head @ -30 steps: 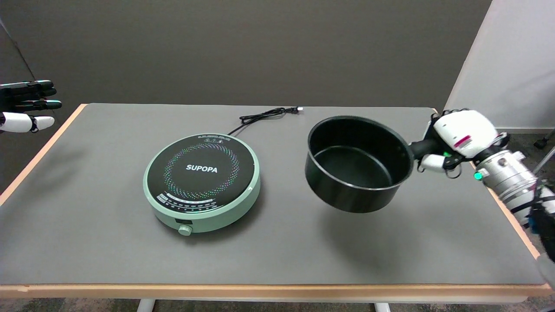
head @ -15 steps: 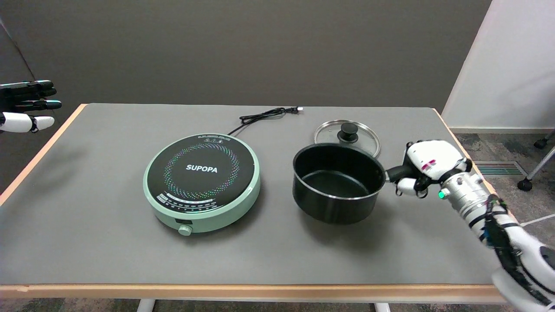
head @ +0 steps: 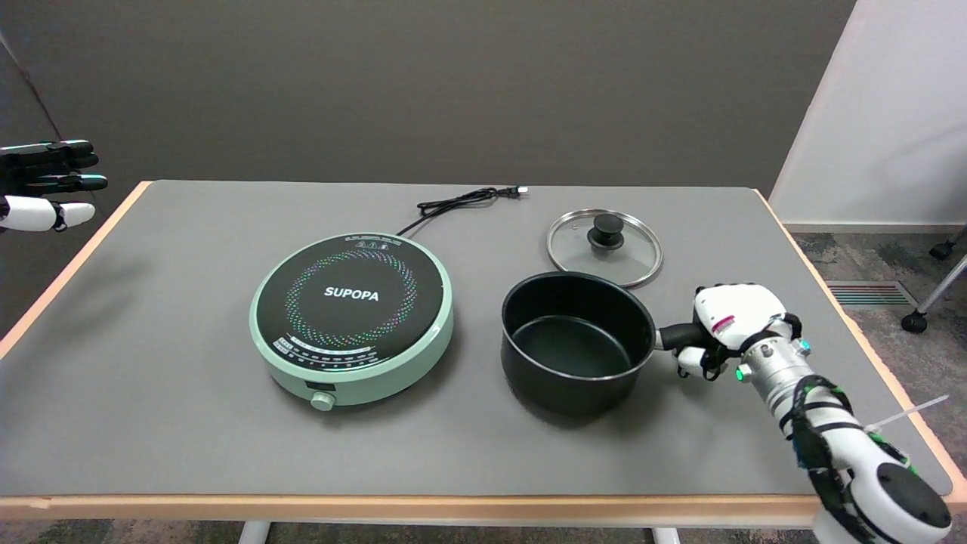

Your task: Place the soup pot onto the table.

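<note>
- A grey-topped table with a pale wood edge (head: 468,453) stands before a dark wall, with a white panel at the right.
- The black metal soup pot with a silvery rim (head: 576,344) is low over the mat or already on it, right of the mint-green round induction cooker with a black glass top (head: 353,313); its shadow sits tight under the base, so I judge it down or nearly so (contact itself is hard to confirm).
- Behind the pot, close to it, lies a round glass lid with a black knob (head: 604,240); a black power cord (head: 461,202) trails off the cooker's far side.
- The pot looks rigid and empty, probably light to moderate in weight, with a smooth wall likely to slip; its short black side handle (head: 675,335) is the sensible place to hold.
- The right hand (head: 729,325) has its fingers wrapped closed around that handle, gripping it.
</note>
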Motion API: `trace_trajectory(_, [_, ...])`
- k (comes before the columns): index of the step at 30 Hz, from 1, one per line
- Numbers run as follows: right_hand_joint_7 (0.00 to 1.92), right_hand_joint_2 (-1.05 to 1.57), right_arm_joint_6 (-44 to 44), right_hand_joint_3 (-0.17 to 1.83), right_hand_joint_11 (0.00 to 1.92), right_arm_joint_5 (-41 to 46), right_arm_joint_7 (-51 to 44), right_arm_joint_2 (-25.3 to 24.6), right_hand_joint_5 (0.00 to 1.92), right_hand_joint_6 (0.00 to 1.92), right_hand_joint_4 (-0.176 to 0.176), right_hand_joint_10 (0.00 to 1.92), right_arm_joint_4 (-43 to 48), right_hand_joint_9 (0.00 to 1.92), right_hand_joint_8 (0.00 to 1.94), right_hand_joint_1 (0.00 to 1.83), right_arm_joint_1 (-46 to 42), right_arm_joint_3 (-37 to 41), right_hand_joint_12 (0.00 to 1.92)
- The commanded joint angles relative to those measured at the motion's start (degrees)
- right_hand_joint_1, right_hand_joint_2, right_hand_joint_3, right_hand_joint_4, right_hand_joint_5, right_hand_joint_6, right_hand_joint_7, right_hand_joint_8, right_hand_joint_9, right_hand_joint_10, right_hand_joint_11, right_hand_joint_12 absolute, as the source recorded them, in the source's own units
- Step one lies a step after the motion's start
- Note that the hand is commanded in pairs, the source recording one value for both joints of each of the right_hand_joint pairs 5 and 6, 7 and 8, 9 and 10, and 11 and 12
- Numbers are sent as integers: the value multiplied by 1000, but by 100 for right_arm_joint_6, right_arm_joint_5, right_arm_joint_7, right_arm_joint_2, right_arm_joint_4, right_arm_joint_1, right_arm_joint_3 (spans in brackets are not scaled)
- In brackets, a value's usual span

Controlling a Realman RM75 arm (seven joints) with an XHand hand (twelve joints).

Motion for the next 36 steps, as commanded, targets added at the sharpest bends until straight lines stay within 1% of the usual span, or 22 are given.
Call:
trace_trajectory(1, [1920, 1190, -2972, 1234, 1920, -3430, 1492, -104, 1920, 1920, -13, 1920, 45, 1920, 1920, 859, -334, -1194, 1920])
trace_trajectory(10, [1920, 1133, -3002, 1245, 1920, -3556, 1575, 50, 1920, 1920, -13, 1920, 35, 1920, 1920, 869, -205, -1251, 1920])
trace_trajectory(14, [1920, 1026, -2949, 1230, 1920, -3556, 1561, 124, 1920, 1920, -19, 1920, 154, 1920, 1920, 881, -97, -1229, 1920])
trace_trajectory(16, [1781, 946, -2889, 1187, 1781, -3554, 1527, 176, 1781, 1781, -53, 1781, 253, 1781, 1781, 879, -46, -1229, 1781])
trace_trajectory(18, [1686, 867, -2733, 1144, 1686, -3532, 1527, 190, 1686, 1686, -70, 1686, 305, 1686, 1686, 874, -10, -1207, 1686])
trace_trajectory(20, [1518, 756, -2630, 1049, 1518, -3530, 1527, 198, 1518, 1518, -87, 1518, 311, 1518, 1518, 860, 17, -1186, 1518])
trace_trajectory(21, [1446, 668, -2581, 995, 1446, -3522, 1527, 200, 1446, 1446, -87, 1446, 309, 1446, 1446, 840, 24, -1169, 1446])
trace_trajectory(23, [1369, 550, -2543, 891, 1369, -3516, 1527, 206, 1369, 1369, -83, 1369, 299, 1369, 1369, 811, 24, -1148, 1369])
trace_trajectory(24, [1330, 444, -2531, 852, 1330, -3516, 1527, 206, 1330, 1330, -97, 1330, 285, 1330, 1330, 804, 22, -1139, 1330])
trace_trajectory(25, [1258, 371, -2531, 818, 1258, -3516, 1527, 206, 1258, 1258, -88, 1258, 279, 1258, 1258, 792, 16, -1133, 1258])
trace_trajectory(26, [1165, 319, -2531, 790, 1165, -3516, 1527, 206, 1165, 1165, -21, 1165, 277, 1165, 1165, 785, 14, -1133, 1165])
trace_trajectory(27, [1018, 221, -2531, 781, 1018, -3516, 1527, 206, 1018, 1018, 139, 1018, 271, 1018, 1018, 784, 8, -1131, 1018])
trace_trajectory(28, [825, 93, -2531, 777, 825, -3516, 1527, 206, 825, 825, 175, 825, 271, 825, 825, 784, 8, -1123, 825])
trace_trajectory(29, [668, 18, -2531, 741, 668, -3516, 1527, 206, 668, 668, 165, 668, 273, 668, 668, 798, 8, -1114, 668])
trace_trajectory(30, [580, -12, -2531, 705, 580, -3516, 1527, 206, 580, 580, 103, 580, 281, 580, 580, 815, 8, -1102, 580])
trace_trajectory(31, [562, -56, -2531, 695, 562, -3516, 1527, 206, 562, 562, 63, 562, 288, 562, 562, 818, 10, -1094, 562])
trace_trajectory(33, [536, -141, -2531, 671, 536, -3526, 1527, 206, 536, 536, 62, 536, 295, 536, 536, 829, 24, -1052, 536])
trace_trajectory(34, [502, -189, -2529, 643, 502, -3532, 1527, 206, 502, 502, 46, 502, 297, 502, 502, 826, 24, -1042, 502])
trace_trajectory(36, [373, -241, -2473, 593, 373, -3516, 1527, 209, 373, 373, 45, 373, 303, 373, 373, 827, 36, -1001, 373])
